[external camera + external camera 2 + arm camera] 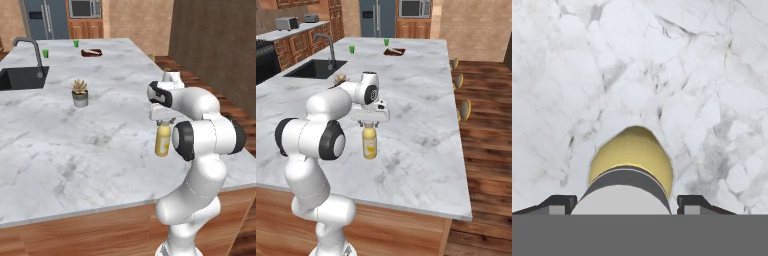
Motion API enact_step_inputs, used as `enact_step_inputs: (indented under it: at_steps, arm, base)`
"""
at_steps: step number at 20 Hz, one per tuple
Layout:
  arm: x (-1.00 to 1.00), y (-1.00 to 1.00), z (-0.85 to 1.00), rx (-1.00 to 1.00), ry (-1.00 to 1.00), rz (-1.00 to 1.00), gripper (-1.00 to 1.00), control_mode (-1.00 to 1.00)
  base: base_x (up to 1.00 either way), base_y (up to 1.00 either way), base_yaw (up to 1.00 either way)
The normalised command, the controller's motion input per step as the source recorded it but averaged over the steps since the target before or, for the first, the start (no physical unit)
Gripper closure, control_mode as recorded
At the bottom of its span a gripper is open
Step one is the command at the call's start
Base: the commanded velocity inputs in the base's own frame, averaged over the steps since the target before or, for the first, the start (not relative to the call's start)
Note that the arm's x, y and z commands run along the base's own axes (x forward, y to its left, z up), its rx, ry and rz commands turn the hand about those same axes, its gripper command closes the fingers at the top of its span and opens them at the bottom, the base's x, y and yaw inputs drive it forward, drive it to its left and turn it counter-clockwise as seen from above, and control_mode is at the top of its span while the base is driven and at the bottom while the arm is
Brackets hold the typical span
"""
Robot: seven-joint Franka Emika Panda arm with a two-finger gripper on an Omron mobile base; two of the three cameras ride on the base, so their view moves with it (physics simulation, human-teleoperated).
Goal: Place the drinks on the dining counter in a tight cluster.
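Gripper (370, 125): pointing straight down, jaws closed partway on the neck and cap of the yellow bottle (370, 142), one finger on each side of it. In the hand view the finger tips (557, 204) flank the pale cap, with the yellow shoulder below.

Yellow bottle: upright, hanging under the gripper over the near right part of the dining counter (421, 125); whether its base touches the marble cannot be told.

Dining counter: grey-veined white marble on wooden sides.

Potted plant (79, 92): on the counter, well to the left of the bottle.

Black sink (20, 78) and faucet (31, 50): far left.

Two green cups (45, 53): at the far end.

Dark tray (92, 52): just beside the right-hand cup.
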Motion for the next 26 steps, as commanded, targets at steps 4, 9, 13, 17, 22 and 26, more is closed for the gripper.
enact_step_inputs:
  at_steps: [4,9,13,17,22,26]
  arm:
    - [0.00,0.00,-0.29,0.00,0.00,0.00,1.00,-1.00]
    - [0.00,0.00,-0.21,0.00,0.00,0.00,1.00,-1.00]
    - [0.00,0.00,-0.05,0.00,0.00,0.00,1.00,-1.00]
    - [0.00,0.00,0.00,0.00,0.00,0.00,-1.00,-1.00]
    - [0.00,0.00,0.00,0.00,0.00,0.00,-1.00,-1.00]
    - [0.00,0.00,0.00,0.00,0.00,0.00,-1.00,-1.00]
  base:
    - [0.00,0.00,0.00]
    - [0.00,0.00,0.00]
    - [0.00,0.00,0.00]
    - [0.00,0.00,0.00]
    - [0.00,0.00,0.00]
    - [0.00,0.00,0.00]
